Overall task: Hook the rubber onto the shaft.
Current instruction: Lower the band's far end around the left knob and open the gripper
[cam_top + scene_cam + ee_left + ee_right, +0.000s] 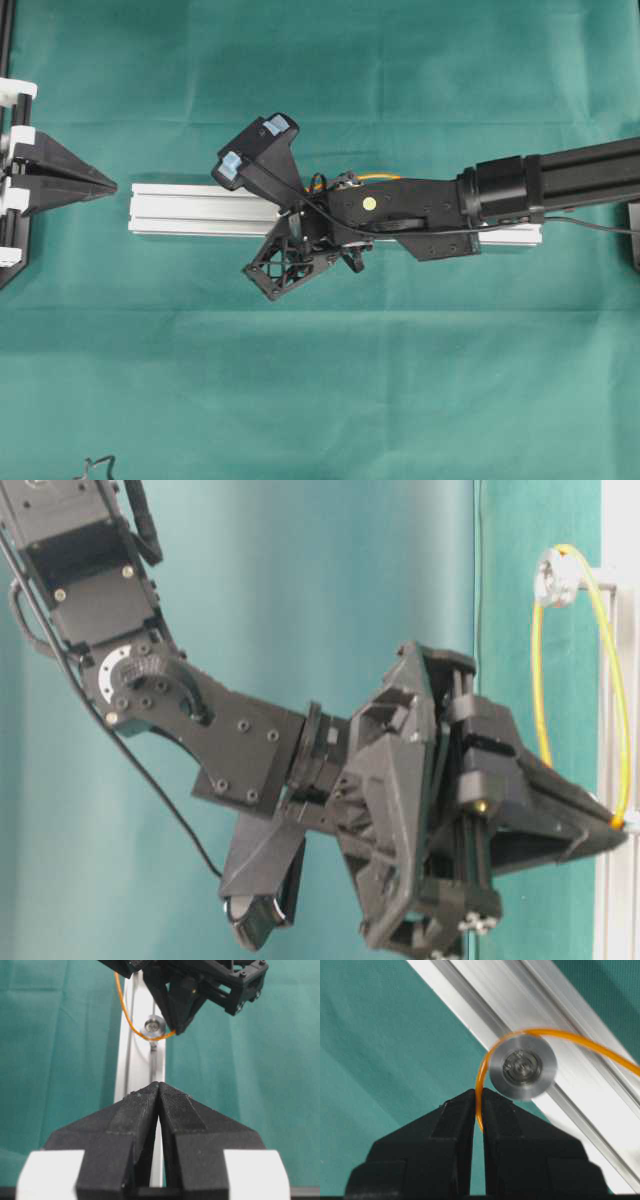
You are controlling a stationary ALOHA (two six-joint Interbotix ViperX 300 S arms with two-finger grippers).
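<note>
Band pinched, looped round the shaft

Right gripper (479, 1105) jaws clamped on the rubber (481, 1075) — it curls over the shaft (522, 1066) at one o'clock, on the aluminium rail (190, 210); left gripper (159, 1091) pressed together, holding nothing.

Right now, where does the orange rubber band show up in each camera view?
Overhead: the rubber band, a short orange arc, peeks above the right arm, centre.
Table-level: tall loop at far right, hung from the shaft down to the right fingers.
Left wrist: arc at top centre, curving under the shaft.
Right wrist: centre, wrapping the shaft, pinched between the fingers.
Shared landmark: the aluminium rail.
</note>
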